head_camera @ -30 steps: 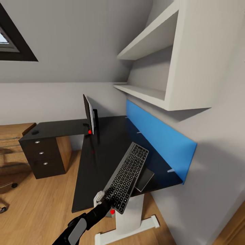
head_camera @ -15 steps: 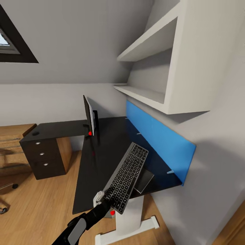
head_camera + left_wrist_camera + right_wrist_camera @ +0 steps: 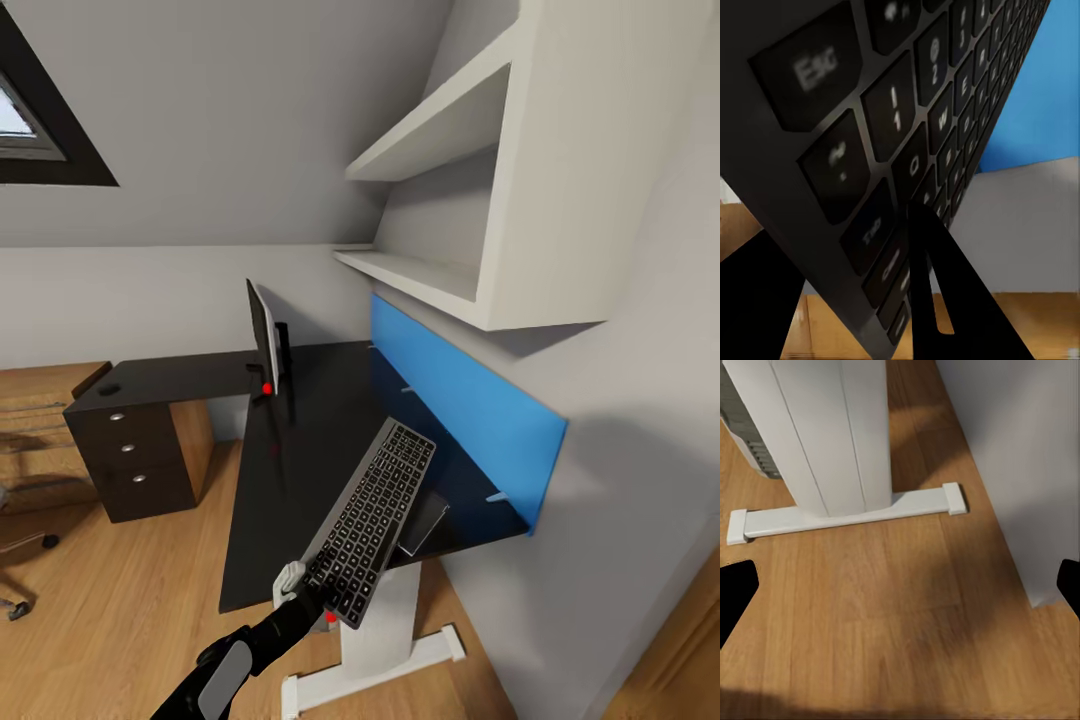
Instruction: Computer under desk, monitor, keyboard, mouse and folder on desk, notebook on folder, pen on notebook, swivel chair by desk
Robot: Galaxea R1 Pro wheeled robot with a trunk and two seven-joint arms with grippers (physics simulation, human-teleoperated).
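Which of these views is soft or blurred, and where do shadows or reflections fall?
Left wrist view: the keyboard is very close, its key legends smeared. Head view: sharp; the glossy desk mirrors the monitor's red light, and the shelves cast shadow on the wall. Right wrist view: crisp, with soft shadows across the wooden floor.

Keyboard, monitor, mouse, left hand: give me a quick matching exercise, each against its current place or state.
Things:
1. keyboard
2. monitor
3. mouse
4. left hand

Places or states:
A. on the desk above the drawer unit
B. standing upright at the desk's inner corner
C. shut on the keyboard's near end
D. held tilted over the desk's near end

Pairs: 1-D, 2-B, 3-A, 4-C
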